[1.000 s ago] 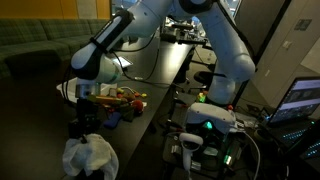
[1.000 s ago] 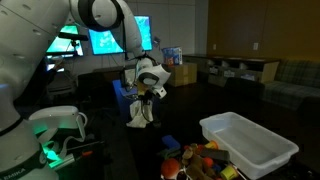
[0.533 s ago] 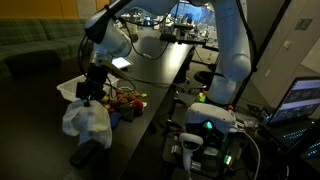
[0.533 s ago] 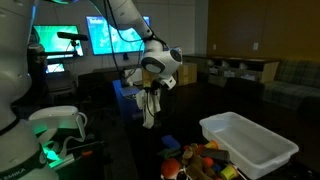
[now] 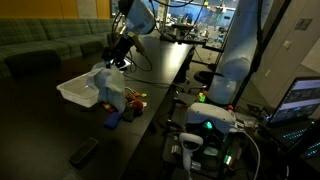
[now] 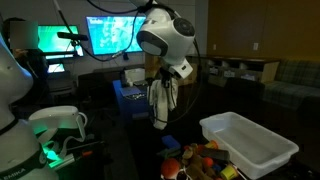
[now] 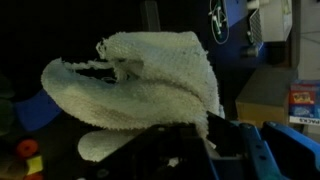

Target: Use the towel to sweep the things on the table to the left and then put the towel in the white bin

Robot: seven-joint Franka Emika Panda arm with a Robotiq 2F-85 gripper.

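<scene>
My gripper (image 5: 114, 65) is shut on the white towel (image 5: 108, 88), which hangs in folds above the dark table (image 5: 150, 130), right beside the white bin (image 5: 75, 92). In an exterior view the gripper (image 6: 164, 80) holds the towel (image 6: 163, 102) high, to the left of the white bin (image 6: 250, 142). The small red, yellow and orange things (image 6: 203, 160) lie heaped against the bin; they also show next to it as things (image 5: 132, 100). In the wrist view the towel (image 7: 140, 90) fills the middle, pinched at the gripper (image 7: 186, 126).
A flat black object (image 5: 84, 152) lies near the table's front end, and a small blue piece (image 5: 113, 118) sits near the heap. The robot base with a green light (image 5: 207, 125) stands beside the table. Bright monitors (image 6: 112, 32) glow behind.
The arm has lifted the towel off the table's near end and carried it up and along the table to the white bin. The jaws have stayed shut.
</scene>
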